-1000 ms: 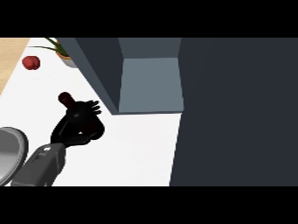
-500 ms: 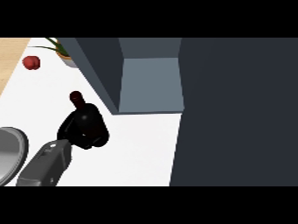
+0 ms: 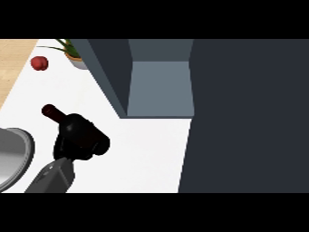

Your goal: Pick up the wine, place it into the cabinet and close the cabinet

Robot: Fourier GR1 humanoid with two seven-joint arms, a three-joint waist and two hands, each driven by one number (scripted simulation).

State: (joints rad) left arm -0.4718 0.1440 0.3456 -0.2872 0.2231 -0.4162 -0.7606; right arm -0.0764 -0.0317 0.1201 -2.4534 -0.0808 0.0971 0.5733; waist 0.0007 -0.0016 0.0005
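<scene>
The left robot hand (image 3: pixel 81 139) has been closed round the wine (image 3: pixel 51 112) on the bench (image 3: pixel 143 154), apparently gripped now; the open cabinet (image 3: pixel 158 90) waits far right, so lifting comes next.

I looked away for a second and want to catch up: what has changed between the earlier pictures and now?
The left hand, which had spread fingers beside the dark red wine bottle a second ago, has closed round the bottle; its neck and much of its body now show, pointing up-left. The hand shifted slightly toward the view's lower edge. The open grey cabinet, red apple, potted plant and metal bowl stayed put.
</scene>
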